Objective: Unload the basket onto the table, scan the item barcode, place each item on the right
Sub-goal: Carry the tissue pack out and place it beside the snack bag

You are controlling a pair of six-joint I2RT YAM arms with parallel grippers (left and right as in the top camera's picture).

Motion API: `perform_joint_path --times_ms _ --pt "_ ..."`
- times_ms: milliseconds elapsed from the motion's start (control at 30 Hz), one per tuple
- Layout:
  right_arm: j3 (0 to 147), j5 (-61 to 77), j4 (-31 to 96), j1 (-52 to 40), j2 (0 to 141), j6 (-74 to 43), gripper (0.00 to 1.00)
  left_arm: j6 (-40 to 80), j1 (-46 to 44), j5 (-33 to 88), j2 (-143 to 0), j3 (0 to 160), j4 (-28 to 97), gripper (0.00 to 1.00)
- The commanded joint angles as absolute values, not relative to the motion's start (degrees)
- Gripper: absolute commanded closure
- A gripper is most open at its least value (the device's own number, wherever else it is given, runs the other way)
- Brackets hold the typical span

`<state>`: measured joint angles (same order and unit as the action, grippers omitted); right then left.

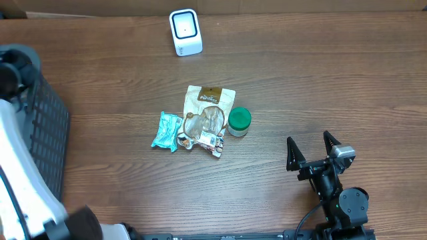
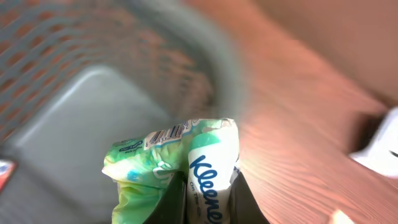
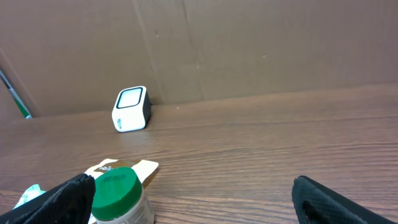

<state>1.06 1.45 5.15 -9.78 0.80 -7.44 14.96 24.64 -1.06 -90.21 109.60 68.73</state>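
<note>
Green tissue pack [image 2: 180,165] pinched by left gripper [image 2: 208,194] over basket [image 2: 221,62]; right gripper [image 1: 309,143] wide, empty.

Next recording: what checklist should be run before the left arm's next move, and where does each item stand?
1. Left gripper shut on tissue pack: ok.
2. Barcode showing on the pack: ok.
3. Pack already scanned: cannot tell.
4. Scanner upright, nothing in front of it: ok.
5. Right gripper open, apart from the jar: ok.
</note>
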Motion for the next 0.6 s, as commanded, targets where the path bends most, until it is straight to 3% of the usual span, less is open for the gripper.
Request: perform_joint_path --times_ms 0,333,567 --pt "0.5 1.2 4.8 -9.7 0.2 -7.4 0.0 16.4 18.8 0.0 -85.8 110.9 70.8 0.96" --pt "0.5 1.2 4.8 -9.7 0.2 -7.4 0.0 19.6 1.0 -0.6 -86.7 103.3 78.5 0.96" --pt "0.5 1.2 4.8 -9.7 0.2 -7.4 0.0 24.0 -6.8 -0.6 -88.7 84.1 70.2 0.95"
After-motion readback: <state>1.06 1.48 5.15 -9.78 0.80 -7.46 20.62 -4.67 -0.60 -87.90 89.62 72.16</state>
